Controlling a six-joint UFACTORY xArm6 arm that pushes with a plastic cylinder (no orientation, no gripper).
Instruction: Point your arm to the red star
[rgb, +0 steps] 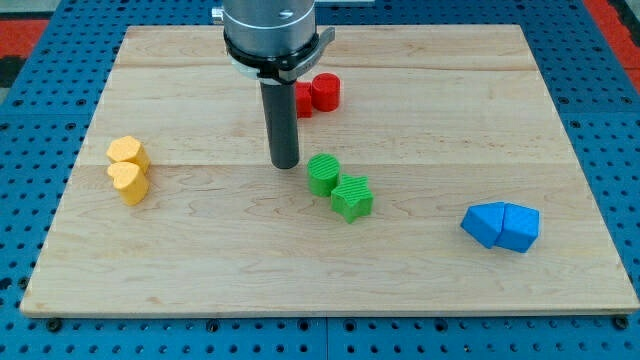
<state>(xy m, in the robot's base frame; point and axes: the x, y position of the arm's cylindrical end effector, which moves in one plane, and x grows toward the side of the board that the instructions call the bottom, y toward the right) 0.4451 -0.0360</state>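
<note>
Two red blocks sit near the view's top centre: a red cylinder (325, 92) and, touching its left side, a second red block (303, 100) half hidden behind my rod, its shape unclear. My tip (285, 164) rests on the board just below these red blocks and to the left of the green cylinder (323, 173). The rod hides the left part of the second red block.
A green star-like block (352, 196) touches the green cylinder at its lower right. A yellow hexagon-like block (128, 152) and a yellow heart (128, 182) sit together at the view's left. Two blue blocks (501, 225) lie together at the lower right. The wooden board (420, 270) lies on a blue pegboard.
</note>
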